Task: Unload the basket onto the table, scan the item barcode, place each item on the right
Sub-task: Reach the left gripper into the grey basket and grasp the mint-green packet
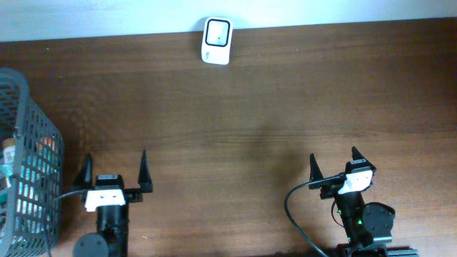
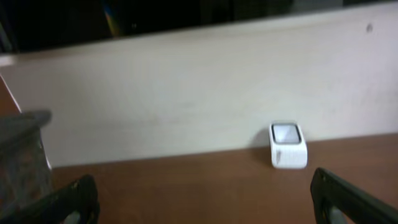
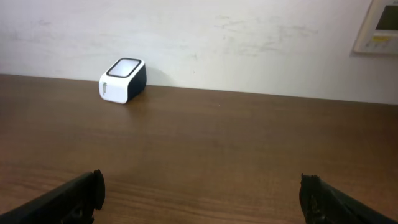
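A white barcode scanner [image 1: 216, 40] with a dark glass face stands at the table's far edge against the wall; it also shows in the left wrist view as the scanner [image 2: 288, 145] and in the right wrist view as the scanner [image 3: 123, 79]. Packaged items [image 1: 10, 153] lie inside the grey mesh basket [image 1: 37, 187] at the left edge, mostly hidden by the mesh; no barcode shows. My left gripper [image 1: 116, 154] [image 2: 202, 190] is open and empty near the front, right of the basket. My right gripper [image 1: 333, 153] [image 3: 202, 183] is open and empty at the front right.
The basket's corner [image 2: 22, 155] rises at the left of the left wrist view. A pale wall runs behind the table, with a wall panel [image 3: 378, 26] at upper right. A black cable [image 1: 294, 210] loops beside the right arm.
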Motion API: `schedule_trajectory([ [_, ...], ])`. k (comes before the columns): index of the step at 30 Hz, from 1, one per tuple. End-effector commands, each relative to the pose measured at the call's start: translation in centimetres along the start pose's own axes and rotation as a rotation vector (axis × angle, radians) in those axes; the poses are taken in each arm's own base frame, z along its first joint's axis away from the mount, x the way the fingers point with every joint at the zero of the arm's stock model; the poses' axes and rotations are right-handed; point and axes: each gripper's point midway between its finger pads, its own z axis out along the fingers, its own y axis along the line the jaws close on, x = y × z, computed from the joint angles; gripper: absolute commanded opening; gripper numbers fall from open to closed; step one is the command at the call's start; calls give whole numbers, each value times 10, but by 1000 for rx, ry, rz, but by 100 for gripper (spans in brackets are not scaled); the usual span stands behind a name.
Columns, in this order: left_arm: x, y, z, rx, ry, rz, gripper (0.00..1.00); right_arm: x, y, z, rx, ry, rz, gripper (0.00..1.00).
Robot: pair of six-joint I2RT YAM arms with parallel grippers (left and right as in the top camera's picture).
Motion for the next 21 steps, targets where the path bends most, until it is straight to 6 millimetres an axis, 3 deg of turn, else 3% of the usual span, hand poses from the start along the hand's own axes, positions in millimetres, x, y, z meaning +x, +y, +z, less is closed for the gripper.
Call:
schedule_trajectory([
  [1, -57, 6, 15, -2, -37, 4, 99, 3, 3, 0, -18, 6, 4, 98],
  [4, -94, 4, 35, 29, -32, 5, 99, 3, 4, 0, -18, 6, 4, 98],
  [6, -111, -8, 53, 113, 39, 3, 99, 3, 3, 0, -18, 6, 4, 98],
  [11, -124, -25, 93, 256, 393, -30, 99, 3, 4, 0, -18, 6, 4, 98],
  [14, -96, -32, 100, 298, 616, -55, 99, 3, 4, 0, -18, 6, 4, 98],
  [18, -33, -36, 113, 301, 841, -69, 99, 3, 4, 0, -18, 6, 4, 98],
  [21, -18, -39, 133, 310, 854, -78, 99, 3, 4, 0, -18, 6, 4, 98],
])
